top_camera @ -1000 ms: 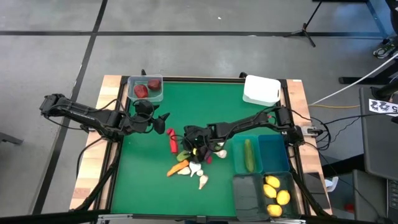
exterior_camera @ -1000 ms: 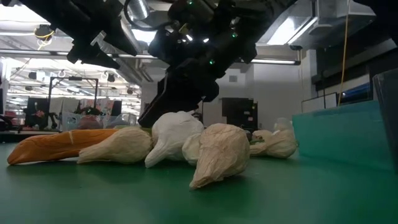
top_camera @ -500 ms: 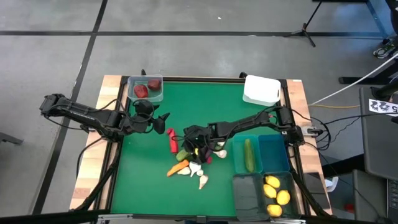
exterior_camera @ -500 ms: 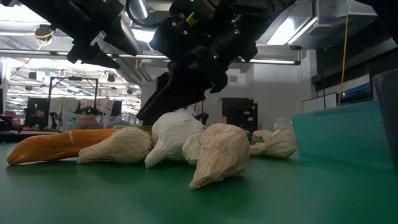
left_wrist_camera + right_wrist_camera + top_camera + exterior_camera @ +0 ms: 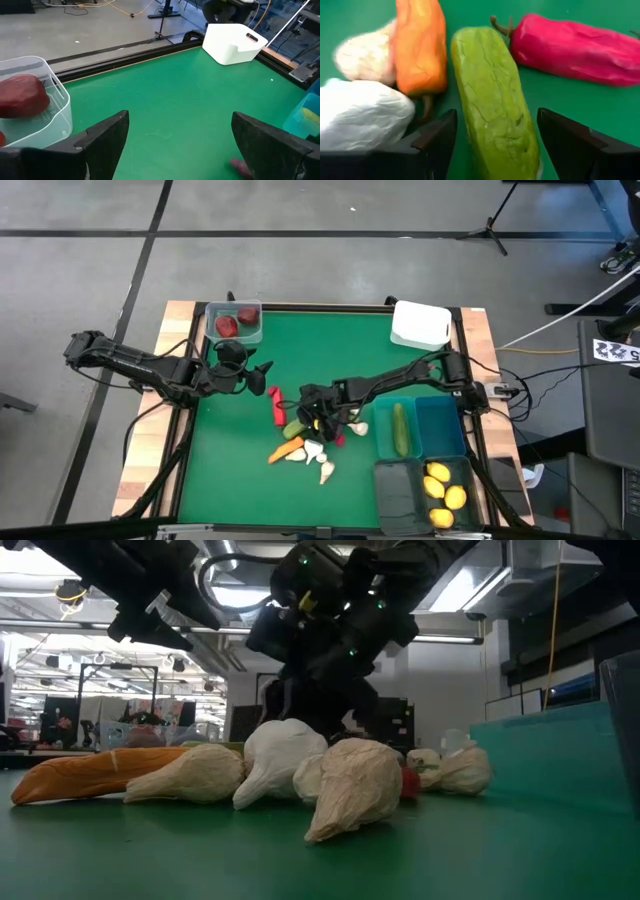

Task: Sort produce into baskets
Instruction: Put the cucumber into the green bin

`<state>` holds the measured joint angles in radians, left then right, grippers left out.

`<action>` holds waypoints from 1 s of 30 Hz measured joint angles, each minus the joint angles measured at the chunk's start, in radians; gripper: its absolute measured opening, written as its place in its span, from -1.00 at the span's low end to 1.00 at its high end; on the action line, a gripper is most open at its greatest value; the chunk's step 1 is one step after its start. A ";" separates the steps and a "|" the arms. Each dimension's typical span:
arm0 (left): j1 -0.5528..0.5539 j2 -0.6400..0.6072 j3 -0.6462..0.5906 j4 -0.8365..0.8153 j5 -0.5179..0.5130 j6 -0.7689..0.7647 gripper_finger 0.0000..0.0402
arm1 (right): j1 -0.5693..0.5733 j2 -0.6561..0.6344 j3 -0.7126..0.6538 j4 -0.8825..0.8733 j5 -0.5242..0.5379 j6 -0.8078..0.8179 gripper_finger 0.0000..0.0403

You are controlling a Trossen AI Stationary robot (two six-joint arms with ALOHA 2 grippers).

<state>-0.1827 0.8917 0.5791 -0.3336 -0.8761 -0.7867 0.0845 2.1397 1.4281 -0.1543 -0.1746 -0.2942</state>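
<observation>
We are looking down on a green worktop (image 5: pixel 250 470) where the right claw (image 5: pixel 318 418) is hanging over the pile of produce near the middle. In its wrist view its two fingers (image 5: pixel 432 142) are standing apart, one on each side of a green cucumber (image 5: pixel 492 145) — not clamped on it, with a gap showing on both sides. The cucumber's long axis is running straight along the line of the claw's reach, one end lying between the fingers and the other pointing away from the wrist. Beside that far end we are seeing a red pepper (image 5: pixel 572 47) lying across the cucumber's line, its stem end just beside the cucumber's tip. On the other side an orange carrot (image 5: pixel 420 47) is lying roughly parallel to the cucumber, with white garlic (image 5: pixel 362 117) bulbs next to it.

The left claw (image 5: pixel 262 373) is waiting well apart from the pile, near the clear basket (image 5: pixel 252 330) at the far left corner, which is holding dark red round ones (image 5: pixel 228 325). Its fingers are standing wide apart and holding nothing.

At the right edge a teal basket (image 5: pixel 385 442) is holding another cucumber, lengthwise — and a dark basket (image 5: pixel 462 480) is holding the lemons (image 5: pixel 445 495). The white basket (image 5: pixel 420 325) is sitting at the far right corner.
</observation>
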 joint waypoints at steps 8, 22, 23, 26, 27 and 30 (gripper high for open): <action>0.000 0.000 0.000 0.000 0.000 -0.001 0.72 | 0.000 0.032 0.001 0.006 0.026 0.000 0.22; 0.000 0.000 0.000 0.000 0.000 -0.001 0.72 | 0.001 0.031 0.066 -0.090 0.080 -0.019 -0.21; 0.000 0.000 0.000 0.000 0.000 -0.001 0.72 | 0.000 0.032 0.089 -0.119 0.091 -0.029 -0.22; 0.000 0.000 0.000 0.000 0.000 -0.001 0.72 | 0.000 0.031 0.180 -0.236 0.141 -0.055 -0.20; 0.000 0.000 0.000 0.000 0.000 -0.001 0.72 | 0.000 0.027 0.210 -0.290 0.156 -0.061 -0.20; 0.000 0.000 0.000 0.000 0.000 -0.001 0.72 | 0.000 0.022 0.290 -0.435 0.175 -0.095 -0.21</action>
<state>-0.1825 0.8917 0.5789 -0.3336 -0.8761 -0.7876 0.0841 2.1620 1.7182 -0.5897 0.0001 -0.3895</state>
